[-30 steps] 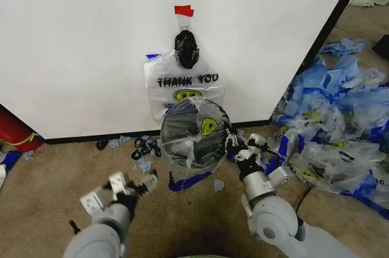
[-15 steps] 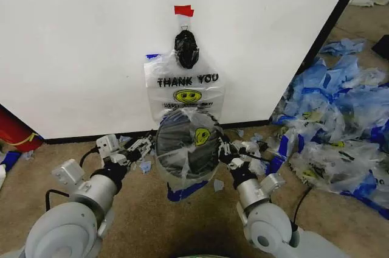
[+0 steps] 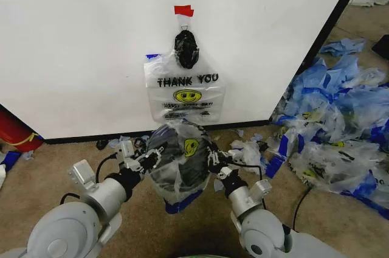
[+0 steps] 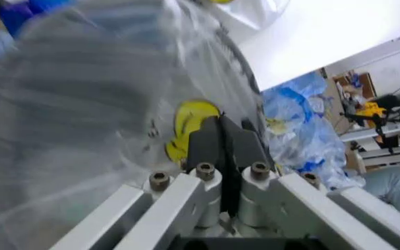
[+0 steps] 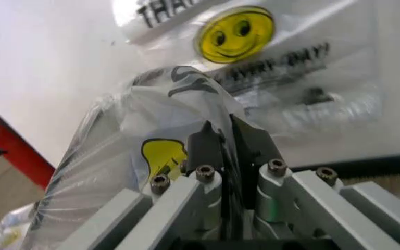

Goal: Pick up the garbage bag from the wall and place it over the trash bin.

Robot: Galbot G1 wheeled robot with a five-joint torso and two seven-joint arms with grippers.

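Observation:
A clear garbage bag (image 3: pixel 182 170) with a yellow smiley (image 3: pixel 191 146) is draped over the round black trash bin (image 3: pixel 159 148), which sits on the floor in front of the white wall (image 3: pixel 79 45). My left gripper (image 3: pixel 149 159) is shut on the bag's left side; the left wrist view shows its fingertips (image 4: pixel 207 143) pressed together against the plastic by the smiley (image 4: pixel 186 122). My right gripper (image 3: pixel 214 162) is shut on the right side, with film bunched over its fingertips (image 5: pixel 203 143). A second "THANK YOU" bag (image 3: pixel 184 90) hangs on the wall under red tape (image 3: pixel 183 10).
A glossy black bundle (image 3: pixel 186 48) hangs on the wall above the printed bag. A large heap of blue-and-clear bags (image 3: pixel 337 127) covers the floor to the right. Blue scraps (image 3: pixel 143 145) lie along the wall's black base strip. A red object (image 3: pixel 15 131) sits far left.
My left arm swung up from low left and closed on the bag's left side. Bin, bag and right gripper shifted left and closer to me.

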